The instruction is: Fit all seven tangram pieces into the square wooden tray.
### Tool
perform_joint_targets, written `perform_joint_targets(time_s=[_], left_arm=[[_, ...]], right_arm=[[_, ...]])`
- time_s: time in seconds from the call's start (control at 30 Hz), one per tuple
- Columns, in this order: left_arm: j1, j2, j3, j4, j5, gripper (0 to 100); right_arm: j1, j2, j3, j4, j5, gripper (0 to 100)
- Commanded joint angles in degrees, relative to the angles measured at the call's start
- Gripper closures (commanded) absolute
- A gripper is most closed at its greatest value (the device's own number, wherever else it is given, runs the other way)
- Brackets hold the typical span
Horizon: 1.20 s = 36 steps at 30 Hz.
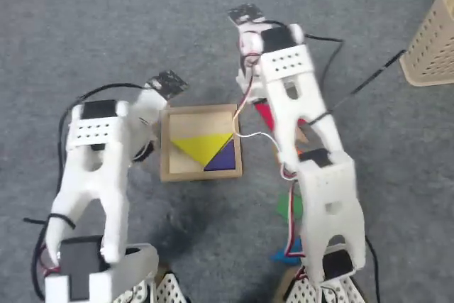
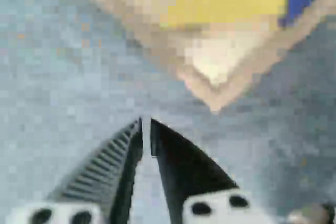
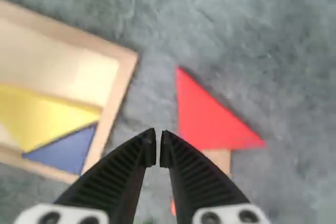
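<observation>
The left gripper (image 2: 145, 125) and right gripper (image 3: 157, 136), both clenched on nothing, hang just outside the tray (image 1: 164, 148). The tray holds a yellow piece (image 1: 201, 145) and a blue piece (image 1: 224, 158). A red piece (image 3: 209, 115) lies beside it.

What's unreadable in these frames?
- High view: right arm covers most of the red piece; loose-piece count unclear.
- Left wrist view: tray blurred, cut off by the edge.
- Right wrist view: right gripper hides part of the tan piece.
</observation>
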State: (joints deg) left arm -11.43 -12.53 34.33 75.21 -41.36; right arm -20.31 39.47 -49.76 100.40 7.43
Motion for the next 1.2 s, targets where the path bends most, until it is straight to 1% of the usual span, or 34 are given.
perform_joint_targets(time_s=[0.0,0.07,0.17,0.27,0.33,0.43,0.53,0.63,0.77,0.87,0.9,1.0,1.07,1.1,1.17], left_arm=[[0.44,-1.05,-2.77,-4.31,6.68,95],[2.99,0.97,-2.77,-6.24,9.05,92],[7.74,4.92,-3.47,-9.49,12.4,91],[11.96,9.85,-6.64,-11.08,15.03,91],[13.54,13.89,-9.27,-11.25,16.35,91],[14.51,20.57,-13.76,-11.25,16.79,91],[15.03,26.81,-17.8,-10.99,16.79,91],[15.12,31.65,-20.18,-10.99,17.05,91],[13.71,36.13,-24.57,-10.99,17.05,91],[11.96,37.8,-28.7,-10.81,17.05,91],[11.52,37.71,-30.11,-9.67,17.14,91],[11.78,33.76,-34.33,-2.55,17.14,93],[12.92,28.84,-34.86,1.93,16.97,94],[13.63,25.93,-33.71,3.52,16.79,95],[15.56,20.75,-28.53,3.96,16.62,99]], right_arm=[[4.44,-17.36,10.64,2.59,0.0,95.0],[6.55,-24.4,17.49,2.42,2.2,95.0],[10.07,-33.19,28.66,0.57,5.36,95.0],[14.29,-39.87,43.25,-7.34,7.47,94.9],[16.66,-43.21,53.71,-13.67,9.41,94.8],[19.3,-47.16,67.78,-22.99,11.43,94.6],[20.18,-49.54,77.63,-30.02,12.48,94.6],[19.91,-50.33,82.81,-33.71,12.48,94.6],[19.82,-50.33,86.24,-37.67,12.13,94.6],[19.82,-50.33,87.74,-38.99,12.04,94.6],[20.0,-50.33,87.82,-38.99,12.04,94.6],[20.18,-50.95,88.0,-38.81,11.78,95.0],[20.18,-51.03,87.91,-38.9,9.85,95.0],[20.26,-51.03,87.91,-38.9,9.41,95.0],[21.23,-51.03,88.35,-38.81,9.58,95.0]])
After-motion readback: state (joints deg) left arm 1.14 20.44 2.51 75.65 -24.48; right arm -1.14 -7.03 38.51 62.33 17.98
